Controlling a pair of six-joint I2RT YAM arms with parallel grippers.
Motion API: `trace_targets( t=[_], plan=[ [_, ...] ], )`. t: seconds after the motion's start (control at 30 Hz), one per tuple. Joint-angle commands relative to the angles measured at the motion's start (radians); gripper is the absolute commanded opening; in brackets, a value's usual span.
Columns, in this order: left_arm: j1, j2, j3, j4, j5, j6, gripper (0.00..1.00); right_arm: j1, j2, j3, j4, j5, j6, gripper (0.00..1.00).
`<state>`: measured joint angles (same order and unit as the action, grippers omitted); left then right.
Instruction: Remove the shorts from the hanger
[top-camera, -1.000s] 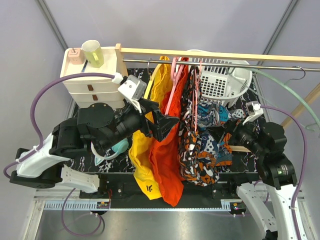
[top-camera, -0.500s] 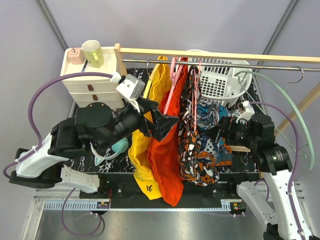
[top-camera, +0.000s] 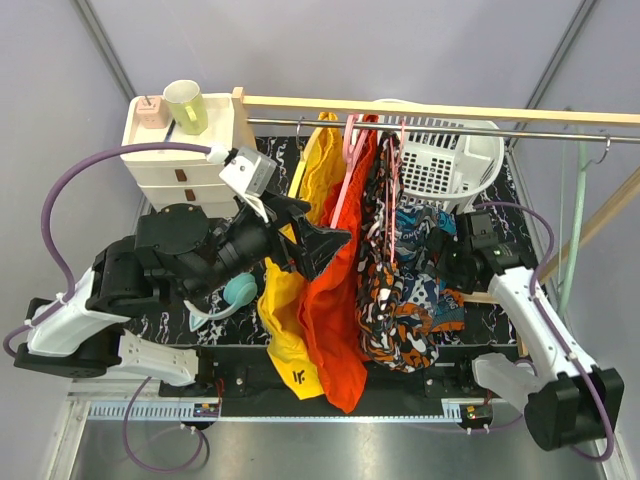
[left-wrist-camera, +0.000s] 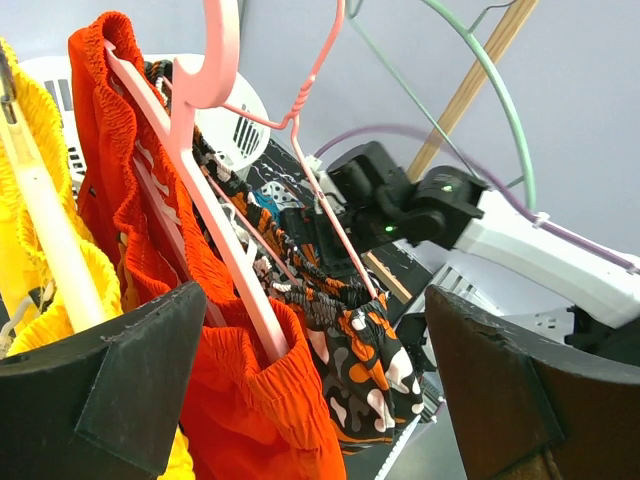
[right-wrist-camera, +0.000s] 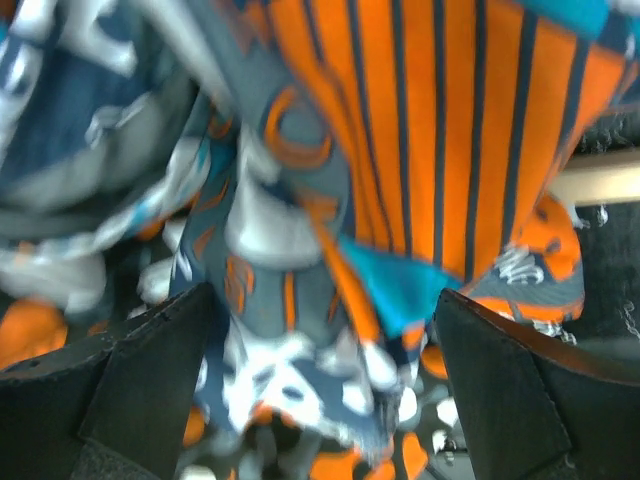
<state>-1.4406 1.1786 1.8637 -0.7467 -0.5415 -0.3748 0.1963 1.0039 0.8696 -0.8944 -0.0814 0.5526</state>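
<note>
The left arm reaches from the lower left toward frame centre. The left gripper (top-camera: 333, 250) has its jaws spread wide, aimed at the orange-red shorts (top-camera: 335, 330) and holding nothing. The right arm rises from the lower-right corner and bends inward. The right gripper (top-camera: 448, 265), jaws equally wide apart, sits against the blue/teal shorts (top-camera: 440, 300). The dark grey shorts (top-camera: 385, 300) hang at centre below the rail (top-camera: 480, 128). The left wrist and top external views show their thin pink wire hanger (left-wrist-camera: 324, 190). Only the right wrist view shows blurred orange-striped and teal fabric spanning the space between its fingers, not pinched.
</note>
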Motion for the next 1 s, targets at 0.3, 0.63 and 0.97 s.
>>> trace_targets(
  t=[0.3,0.63,0.97],
  plan=[
    [0.003,-0.023,0.012,0.026,-0.008,-0.029,0.95,0.006,0.226,-0.136,0.462,0.190,0.061,0.84],
    [0.005,-0.013,0.045,-0.014,-0.043,-0.006,0.95,0.011,-0.091,-0.136,0.457,0.086,-0.022,0.10],
    [0.008,0.047,0.081,-0.010,0.024,-0.003,0.95,0.011,-0.326,-0.052,0.390,-0.032,0.006,0.00]
  ],
)
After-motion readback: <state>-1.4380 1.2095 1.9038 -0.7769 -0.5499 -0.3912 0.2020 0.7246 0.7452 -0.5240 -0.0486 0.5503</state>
